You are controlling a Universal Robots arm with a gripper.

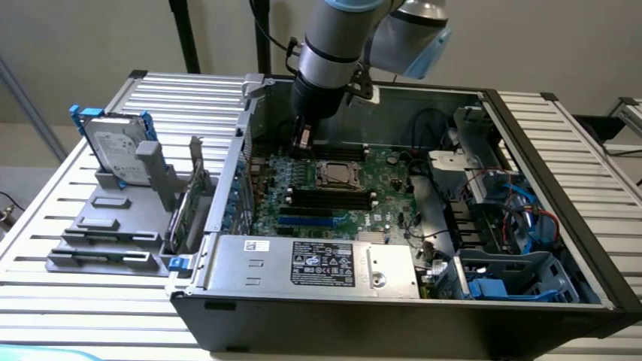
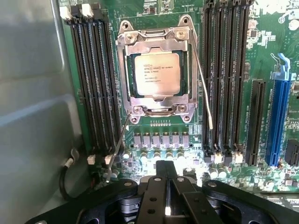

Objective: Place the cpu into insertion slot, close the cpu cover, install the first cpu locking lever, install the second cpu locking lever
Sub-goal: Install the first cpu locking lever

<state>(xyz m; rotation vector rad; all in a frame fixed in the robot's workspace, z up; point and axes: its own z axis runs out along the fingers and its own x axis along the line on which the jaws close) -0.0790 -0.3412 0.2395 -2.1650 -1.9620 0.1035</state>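
closed, empty gripper (image 2: 167,172) above motherboard (image 2: 267,32)

Soft, even light fills the exterior view, though the inside of the computer case (image 1: 401,323) lies in shade. In the wrist view, bright glare beside the gripper (image 2: 167,196) bleaches the capacitors (image 2: 159,140). The cpu cover (image 2: 154,99) glints, and the grey case wall (image 2: 28,93) is dim.

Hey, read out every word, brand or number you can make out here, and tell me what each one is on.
No text can be quoted with confidence.
cpu: several lines of dark print on its metal face, too small to read.
black label on the power supply: white print, too blurred to read.
hard drive: pale label, print too small to read.
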